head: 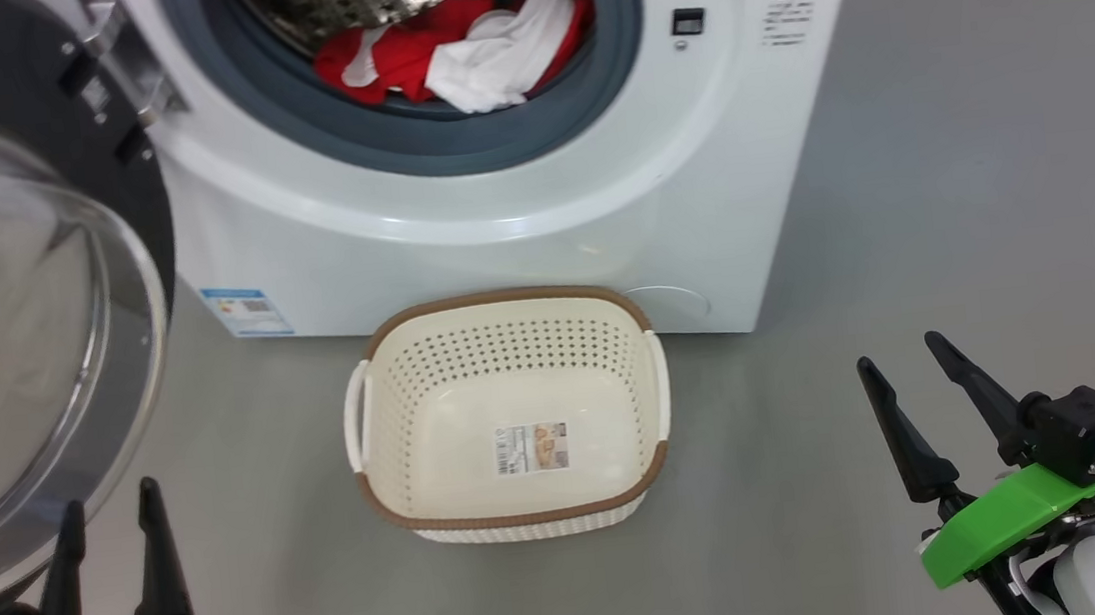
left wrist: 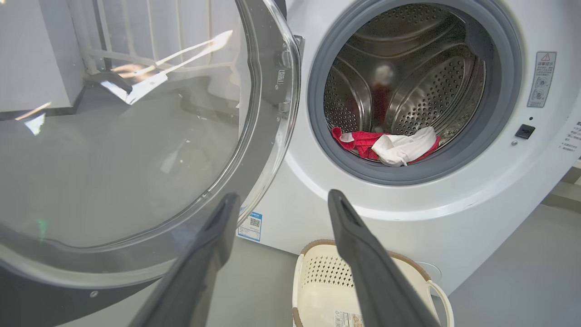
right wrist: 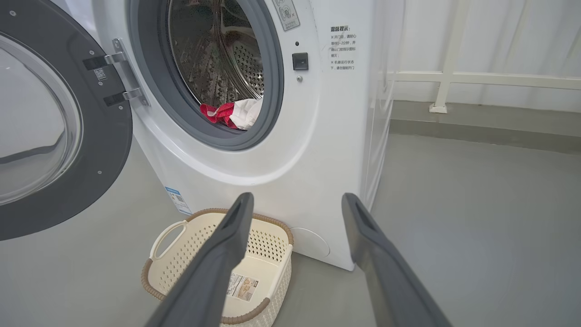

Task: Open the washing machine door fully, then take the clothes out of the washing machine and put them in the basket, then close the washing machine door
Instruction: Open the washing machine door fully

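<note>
1. Both jaws gape empty in head view: left gripper (head: pixel 111 498) beside the washing machine door (head: pixel 142 216), right gripper (head: pixel 898 351) well apart, the basket (head: pixel 506 298) between.
2. Left wrist view: the clothes (left wrist: pixel 390 147) at the front lip of the drum (left wrist: pixel 408 81).
3. Right wrist view adds door hinges (right wrist: pixel 122 72), a railing (right wrist: pixel 454 78).

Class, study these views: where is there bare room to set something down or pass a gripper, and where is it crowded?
Free: the bare bottom of the basket; the grey floor between it and the right gripper; the drum opening above the clothes. Crowded: the left, where the open washing machine door hangs close by the left gripper.
</note>
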